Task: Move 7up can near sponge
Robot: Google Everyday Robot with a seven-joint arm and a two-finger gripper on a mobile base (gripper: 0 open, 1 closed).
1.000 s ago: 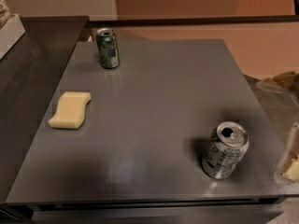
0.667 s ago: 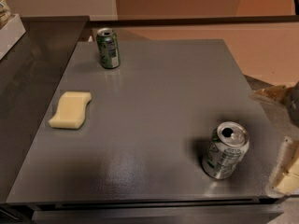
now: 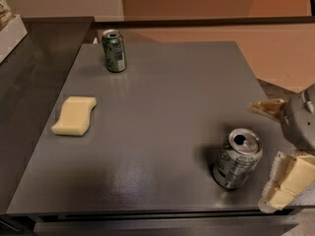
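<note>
The 7up can (image 3: 238, 159), silver with pale green print and an opened shiny top, stands upright near the front right corner of the grey table (image 3: 162, 107). The sponge (image 3: 75, 115), pale yellow and flat, lies near the table's left edge, far from the can. My gripper (image 3: 275, 146) is at the right edge of the view, just right of the 7up can. It is open, with one cream fingertip (image 3: 266, 105) behind the can's level and the other (image 3: 286, 181) in front. It holds nothing and does not touch the can.
A darker all-green can (image 3: 114, 50) stands upright at the table's back left. A dark counter (image 3: 29, 73) adjoins the table on the left, with a white box (image 3: 10, 33) at its far end. The table's front edge is close below the 7up can.
My gripper has come further into view from the right edge and moved closer to the 7up can. The cans and the sponge have not moved.
</note>
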